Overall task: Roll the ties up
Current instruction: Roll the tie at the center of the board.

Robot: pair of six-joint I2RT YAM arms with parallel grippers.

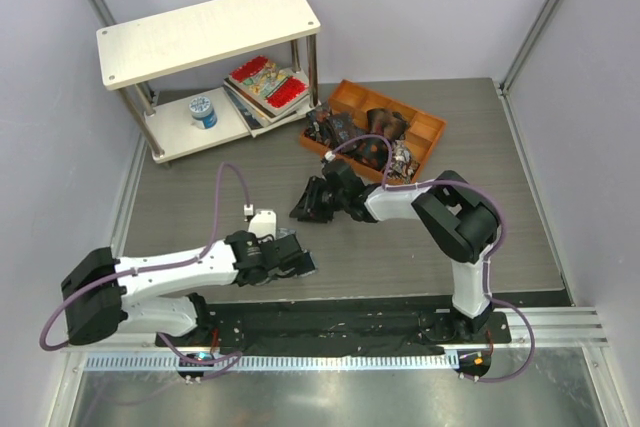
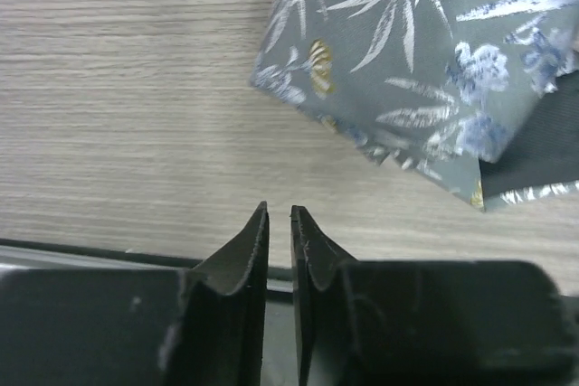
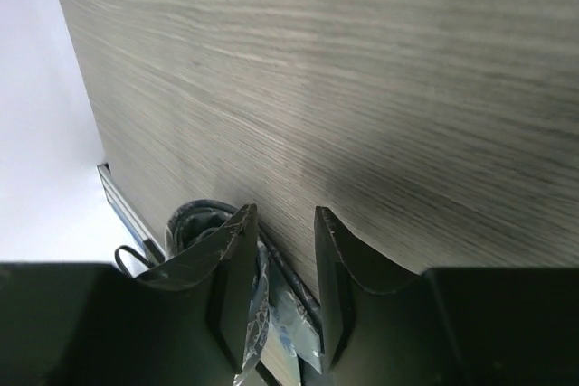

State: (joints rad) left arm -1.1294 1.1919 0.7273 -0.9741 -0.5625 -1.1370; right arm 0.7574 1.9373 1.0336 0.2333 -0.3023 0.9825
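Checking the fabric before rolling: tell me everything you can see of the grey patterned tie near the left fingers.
The grey tie is woven-looking cloth with silvery bamboo leaves, blue blossoms and a small gold motif. It rests on the wood-grain table, folded in layers, a dark layer showing at right. The left fingers sit short of it, empty.

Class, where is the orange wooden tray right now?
In the top view the orange tray sits far on the table, right of centre, beside the books on the shelf, beyond the right gripper.
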